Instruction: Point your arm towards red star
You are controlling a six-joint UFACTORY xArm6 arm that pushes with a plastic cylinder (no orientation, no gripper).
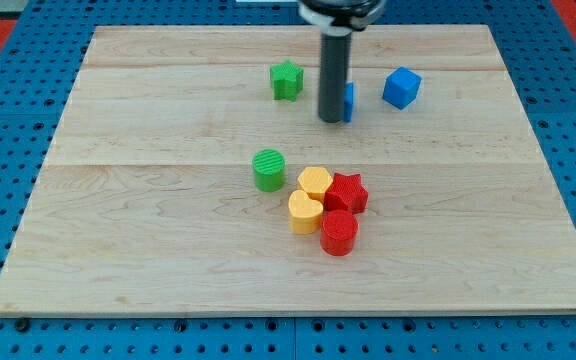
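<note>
The red star [348, 192] lies right of the board's middle, in a tight cluster. It touches a yellow hexagon [315, 183] on its left, with a yellow heart [305, 212] below-left and a red cylinder [339, 232] below. My tip [332, 119] stands well above the cluster, toward the view's top, about a block's width left of the star's line. The dark rod hides most of a blue block [348, 101] just behind it.
A green star [286, 80] lies left of the rod near the view's top. A blue cube [402, 87] lies right of it. A green cylinder [268, 169] stands left of the cluster. The wooden board [118, 220] sits on a blue pegboard.
</note>
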